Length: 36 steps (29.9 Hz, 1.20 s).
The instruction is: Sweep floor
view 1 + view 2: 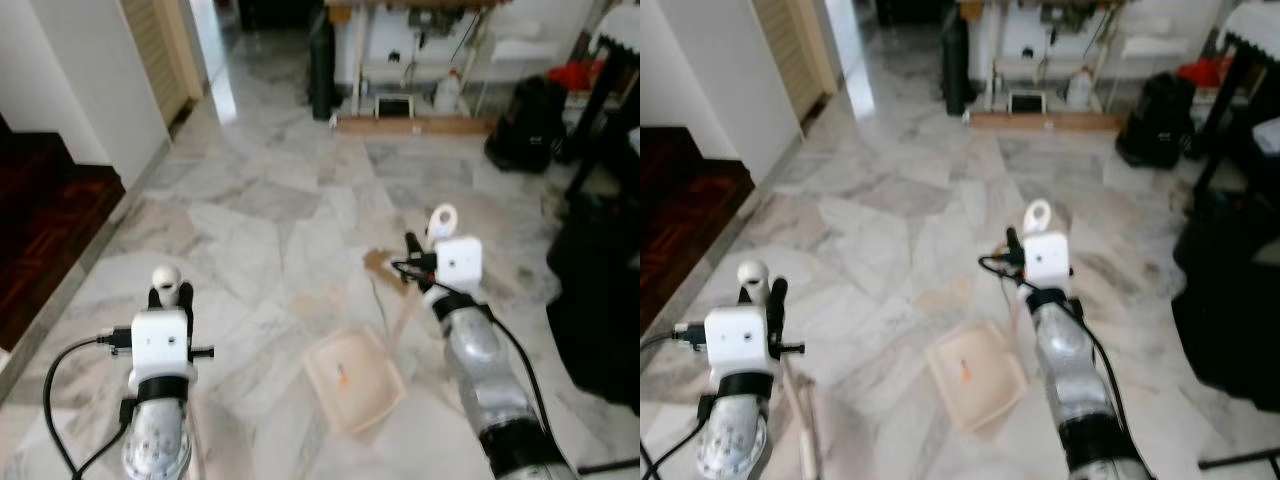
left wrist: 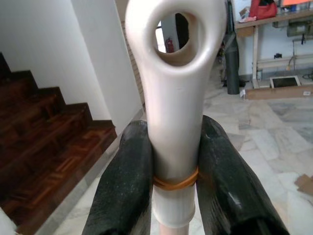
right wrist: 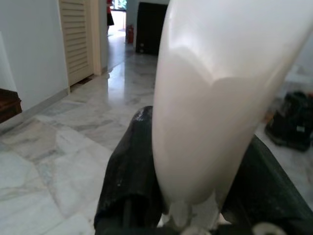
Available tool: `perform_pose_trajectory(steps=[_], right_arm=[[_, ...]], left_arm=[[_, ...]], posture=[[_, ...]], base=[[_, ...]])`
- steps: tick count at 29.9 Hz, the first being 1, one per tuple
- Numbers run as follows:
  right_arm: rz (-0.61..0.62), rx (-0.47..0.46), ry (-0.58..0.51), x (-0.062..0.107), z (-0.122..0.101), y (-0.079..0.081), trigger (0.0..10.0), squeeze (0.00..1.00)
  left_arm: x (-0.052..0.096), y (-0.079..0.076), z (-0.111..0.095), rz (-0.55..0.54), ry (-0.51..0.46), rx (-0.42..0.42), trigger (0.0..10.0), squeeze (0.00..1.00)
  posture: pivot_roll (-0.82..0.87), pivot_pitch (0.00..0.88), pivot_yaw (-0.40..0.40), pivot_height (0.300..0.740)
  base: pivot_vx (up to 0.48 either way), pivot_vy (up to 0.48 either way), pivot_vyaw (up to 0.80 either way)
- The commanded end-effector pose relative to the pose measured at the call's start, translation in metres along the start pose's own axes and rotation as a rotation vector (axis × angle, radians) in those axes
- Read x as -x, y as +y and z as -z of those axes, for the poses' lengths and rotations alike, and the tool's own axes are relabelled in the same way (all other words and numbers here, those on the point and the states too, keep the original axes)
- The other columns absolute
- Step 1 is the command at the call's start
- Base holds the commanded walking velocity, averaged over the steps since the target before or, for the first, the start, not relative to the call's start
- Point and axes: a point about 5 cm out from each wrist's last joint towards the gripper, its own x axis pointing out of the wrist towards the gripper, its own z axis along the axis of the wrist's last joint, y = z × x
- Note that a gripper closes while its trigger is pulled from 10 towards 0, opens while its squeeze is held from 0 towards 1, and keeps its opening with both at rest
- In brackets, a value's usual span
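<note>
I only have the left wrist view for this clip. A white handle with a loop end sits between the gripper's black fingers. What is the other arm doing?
Observer: The right gripper is shut on a second white handle, out ahead of the robot on its right.
Operator: Is there a dustpan anywhere?
Observer: Yes, a pale dustpan lies on the marble floor between the two arms, nearer the right one.
Operator: Anything in it?
Observer: A small orange speck shows in it; I cannot tell what it is.
Operator: Any debris left?
Observer: A brown scrap lies on the floor just beyond the dustpan.
</note>
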Motion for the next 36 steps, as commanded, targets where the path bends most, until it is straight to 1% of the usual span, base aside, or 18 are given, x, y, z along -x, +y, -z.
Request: perform_pose_trajectory(steps=[1, 12, 36], right_arm=[[-0.021, -0.022, -0.084, -0.0067, -0.0184, 0.0083, 10.0, 0.00], [-0.017, -0.024, -0.081, -0.0055, -0.0174, 0.0088, 10.0, 0.00], [-0.015, -0.030, -0.085, -0.0053, -0.0180, 0.0090, 10.0, 0.00]], left_arm=[[-0.0015, 0.0062, -0.0056, -0.015, -0.033, -0.029, 10.0, 0.00], [-0.0008, 0.0052, -0.0059, -0.005, -0.031, -0.028, 10.0, 0.00], [-0.0017, 0.0066, -0.0068, -0.009, -0.030, -0.032, 10.0, 0.00]], posture=[[-0.17, 0.033, 0.037, 0.740], [-0.17, 0.029, 0.043, 0.740], [-0.17, 0.051, 0.040, 0.740]], base=[[0.322, 0.000, 0.00], [0.321, 0.000, 0.00], [0.320, 0.000, 0.00]])
